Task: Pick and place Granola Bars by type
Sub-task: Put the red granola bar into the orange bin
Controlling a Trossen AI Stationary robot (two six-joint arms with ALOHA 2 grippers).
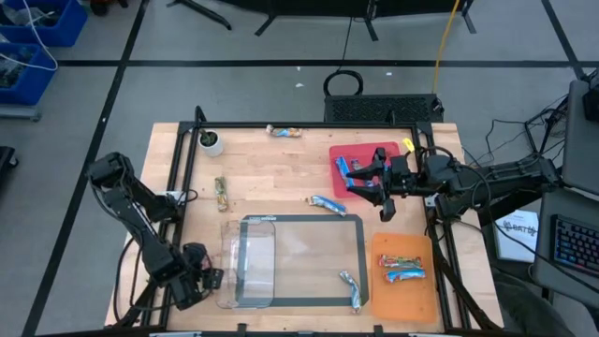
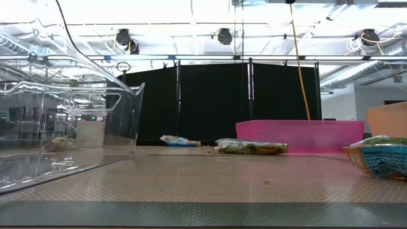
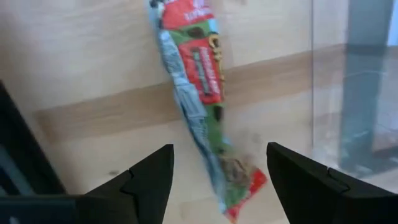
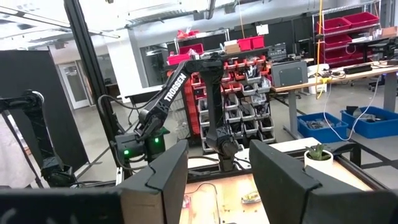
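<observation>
My left gripper [image 1: 201,279] is low at the table's near left corner, beside the clear container [image 1: 248,262]. It is open. In the left wrist view its fingers [image 3: 149,180] stand on either side of a red-and-green granola bar [image 3: 196,81] lying on the wood. My right gripper [image 1: 376,187] is open and empty, raised at the near right edge of the red tray [image 1: 360,154]. A blue bar [image 1: 352,175] lies in that tray. Other bars lie on the table: one at the far edge [image 1: 284,131], a tan-green one [image 1: 222,194], a blue one [image 1: 328,203] and one on the mat [image 1: 353,288].
An orange tray [image 1: 402,295] at the near right holds two bars [image 1: 401,267]. A small white pot with a plant [image 1: 211,142] stands at the far left. The grey-framed mat [image 1: 309,220] lies at the middle near side. Black frame rails run along the table's left and right edges.
</observation>
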